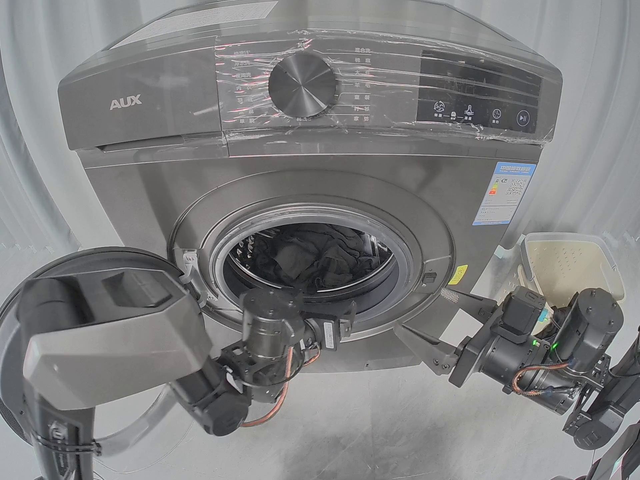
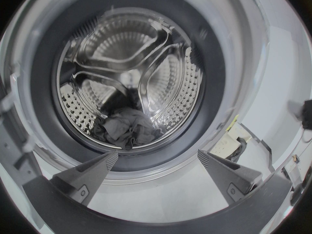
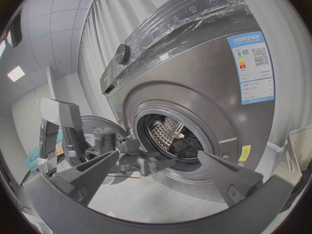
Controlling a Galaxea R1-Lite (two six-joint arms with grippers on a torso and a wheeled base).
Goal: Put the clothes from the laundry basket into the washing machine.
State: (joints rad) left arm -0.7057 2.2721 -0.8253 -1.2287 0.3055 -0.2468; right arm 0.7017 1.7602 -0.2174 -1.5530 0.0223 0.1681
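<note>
Head view shows the washer (image 1: 320,168) with its door (image 1: 87,256) swung open to the robot's left and dark clothes (image 1: 310,258) heaped at the bottom of the drum (image 2: 130,65). Left hand (image 2: 156,153) sits just before the drum mouth, fingers spread wide, holding nothing. Right hand (image 1: 430,318) hangs low near the washer's right front, likewise open and bare, between the drum mouth and the basket (image 1: 573,238), which stands on the floor (image 1: 373,421) beside the washer's right side.

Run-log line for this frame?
left gripper: open, empty, at drum | right gripper: open, empty | dark clothes: in drum | door: open | laundry basket: right of washer
</note>
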